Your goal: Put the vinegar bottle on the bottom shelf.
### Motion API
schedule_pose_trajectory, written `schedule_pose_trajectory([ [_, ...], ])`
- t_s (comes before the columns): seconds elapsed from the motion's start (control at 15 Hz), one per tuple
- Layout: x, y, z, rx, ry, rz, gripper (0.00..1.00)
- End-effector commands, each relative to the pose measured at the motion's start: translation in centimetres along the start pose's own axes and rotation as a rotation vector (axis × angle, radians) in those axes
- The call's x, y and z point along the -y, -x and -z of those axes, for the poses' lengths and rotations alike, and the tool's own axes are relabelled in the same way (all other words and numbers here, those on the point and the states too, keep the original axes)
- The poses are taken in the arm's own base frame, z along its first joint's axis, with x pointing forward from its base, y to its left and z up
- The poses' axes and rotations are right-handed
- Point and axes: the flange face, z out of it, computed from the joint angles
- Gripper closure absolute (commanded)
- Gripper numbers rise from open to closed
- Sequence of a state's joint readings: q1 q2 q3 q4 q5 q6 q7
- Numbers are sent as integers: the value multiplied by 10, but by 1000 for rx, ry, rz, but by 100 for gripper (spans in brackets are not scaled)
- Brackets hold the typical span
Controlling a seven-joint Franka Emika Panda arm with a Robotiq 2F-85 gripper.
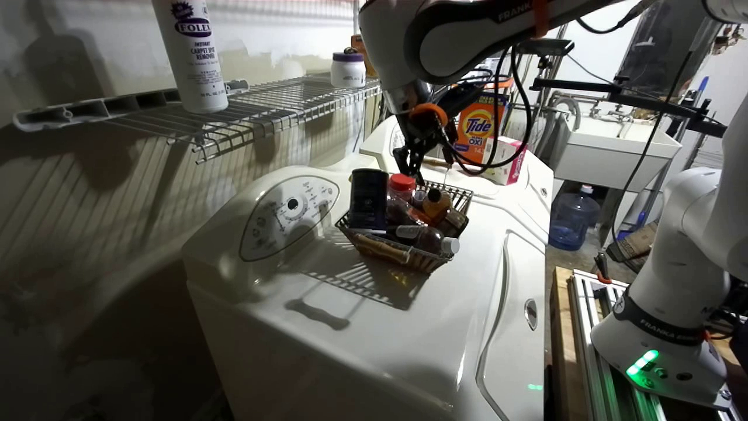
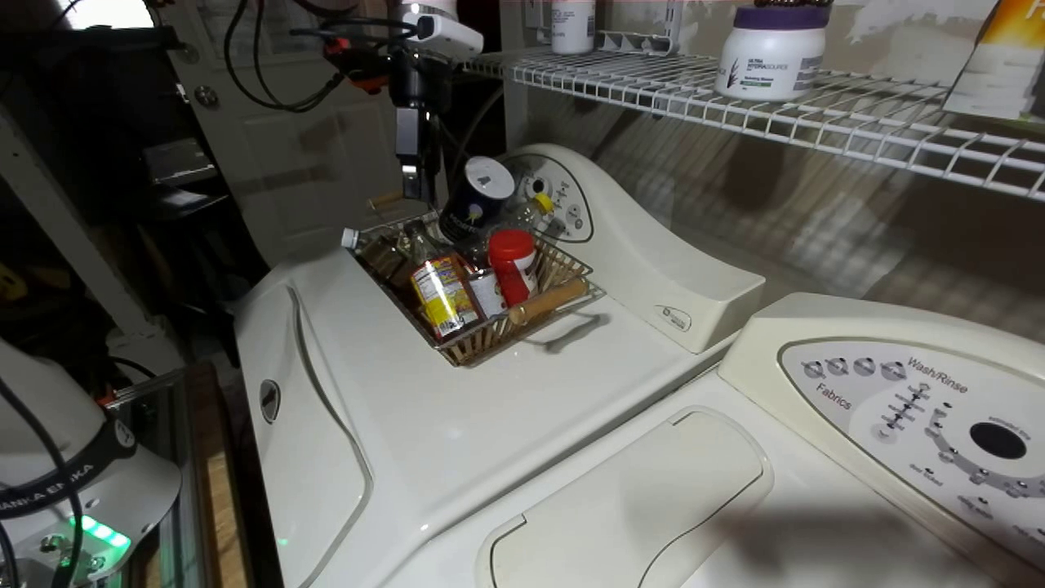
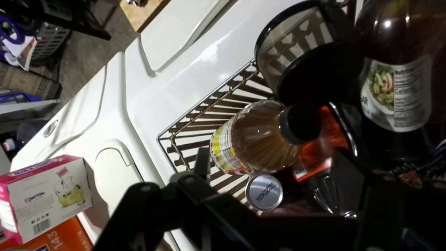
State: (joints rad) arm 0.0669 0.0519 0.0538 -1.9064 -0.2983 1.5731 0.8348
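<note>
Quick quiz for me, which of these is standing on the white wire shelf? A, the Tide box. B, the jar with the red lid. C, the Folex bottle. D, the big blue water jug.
C: the Folex bottle stands on the white wire shelf in both exterior views, its brand name readable in an exterior view.

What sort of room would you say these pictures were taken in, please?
It is most likely a laundry room, perhaps in a home: there is a control panel marked Wash/Rinse, an orange Tide box and a white utility-style sink.
</note>
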Motion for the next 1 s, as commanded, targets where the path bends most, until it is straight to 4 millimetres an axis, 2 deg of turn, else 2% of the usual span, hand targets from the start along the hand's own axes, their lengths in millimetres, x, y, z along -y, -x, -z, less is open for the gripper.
schedule_pose_trajectory([
  [0.0, 20, -4, -16, 78, 12, -60, 0],
  [0.33, 36, -10, -38, 82, 33, -83, 0],
  [0.67, 40, -11, -46, 133, 57, -68, 0],
  [0.73, 41, -11, -48, 143, 59, -65, 5],
  [0.8, 42, -11, -50, 160, 66, -57, 17],
  [0.87, 43, -11, -54, 172, 73, -57, 23],
  [0.93, 43, -13, -56, 176, 75, -60, 22],
])
